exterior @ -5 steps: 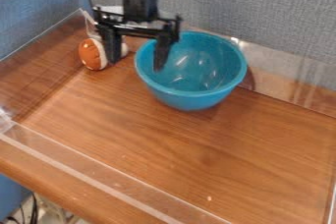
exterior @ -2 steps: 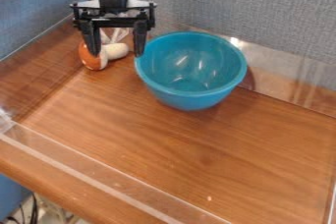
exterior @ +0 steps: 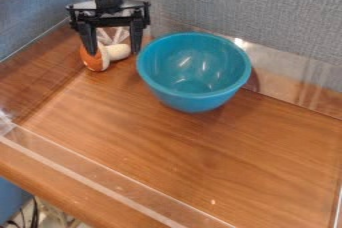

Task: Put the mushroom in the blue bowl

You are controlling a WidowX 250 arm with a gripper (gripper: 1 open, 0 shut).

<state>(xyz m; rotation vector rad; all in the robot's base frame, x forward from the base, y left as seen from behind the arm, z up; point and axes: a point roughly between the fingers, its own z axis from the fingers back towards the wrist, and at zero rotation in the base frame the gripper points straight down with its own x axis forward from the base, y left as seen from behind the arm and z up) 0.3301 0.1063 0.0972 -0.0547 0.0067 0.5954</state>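
Hovering over mushroom (exterior: 103, 54), hand (exterior: 110, 39) spread wide, pointing down, nothing pinched. Mushroom lying on tabletop (exterior: 187, 152) near back wall, just left of blue bowl (exterior: 195, 70). Risk: rounded cap (on its side) squirting from closing fingers.

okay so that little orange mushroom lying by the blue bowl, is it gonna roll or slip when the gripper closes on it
The small toy mushroom with the orange-brown cap and white stem lies on its side, so it may roll if nudged. The rounded cap looks smooth; the open black gripper might squeeze it out sideways. It probably weighs little, so lifting into the glossy turquoise-blue bowl should be easy.
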